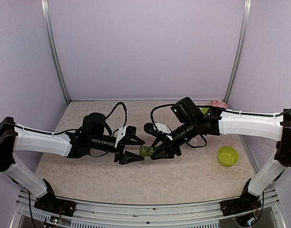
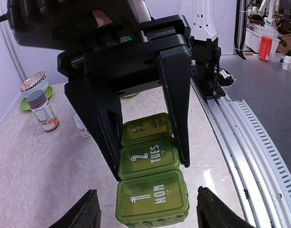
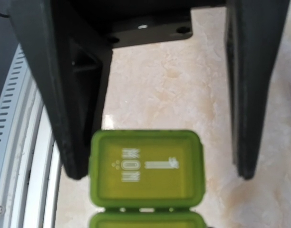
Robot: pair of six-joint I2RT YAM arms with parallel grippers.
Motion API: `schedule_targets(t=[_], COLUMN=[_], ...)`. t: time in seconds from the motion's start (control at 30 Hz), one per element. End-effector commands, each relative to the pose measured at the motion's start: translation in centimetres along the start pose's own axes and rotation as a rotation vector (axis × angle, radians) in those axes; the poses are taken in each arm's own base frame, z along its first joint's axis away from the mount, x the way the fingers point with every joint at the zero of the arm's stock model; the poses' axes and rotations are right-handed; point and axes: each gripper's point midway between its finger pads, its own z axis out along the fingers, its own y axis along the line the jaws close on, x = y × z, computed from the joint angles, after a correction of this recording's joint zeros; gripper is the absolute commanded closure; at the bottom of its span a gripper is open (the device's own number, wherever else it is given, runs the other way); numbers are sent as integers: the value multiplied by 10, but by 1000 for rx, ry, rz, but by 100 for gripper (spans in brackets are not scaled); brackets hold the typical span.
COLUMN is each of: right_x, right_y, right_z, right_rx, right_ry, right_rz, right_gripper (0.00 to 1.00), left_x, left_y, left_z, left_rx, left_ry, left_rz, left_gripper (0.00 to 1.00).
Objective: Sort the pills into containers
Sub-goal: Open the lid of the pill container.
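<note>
With the right tool [image 1: 157,153] clenched on the green pill box [image 1: 148,151] in mid-frame, the released left tool [image 1: 137,151] should lift a lid gently.

Lilac walls [image 1: 145,47] enclose a beige marbled table [image 1: 193,175]

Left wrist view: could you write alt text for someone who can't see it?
A green weekly pill organizer is held above a beige marbled table, lids closed, showing "1 MON" and "2 TUES". The right end effector reaches down from above, its black fingers straddling the Tuesday compartment. At the far left stand a pill bottle and a small dish.
</note>
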Motion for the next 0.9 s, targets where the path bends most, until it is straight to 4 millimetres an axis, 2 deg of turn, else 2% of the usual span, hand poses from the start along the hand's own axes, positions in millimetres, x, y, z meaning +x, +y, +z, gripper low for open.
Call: schedule_targets(t=[0.0,0.13,0.33,0.7,0.8,0.87], right_x=[-1,0,-1,-1,-1,0], right_y=[7,7,7,6,6,6], right_z=[2,2,2,2,2,2], right_rx=[-22,-22,-23,-20,-20,-17], right_ry=[-2,-1,-4,-3,-1,1], right_rz=[-10,-9,-12,-11,-12,-10], right_gripper=[65,65,66,66,66,66], left_x=[1,2,4,-2,-4,-5], left_y=[-2,-3,-2,-1,-2,-3], left_z=[2,4,5,6,7,7], left_rx=[3,6,12,6,10,8], left_ry=[7,10,17,4,-3,-9], left_rz=[11,7,2,7,3,-1], left_gripper=[32,32,40,58,72,73])
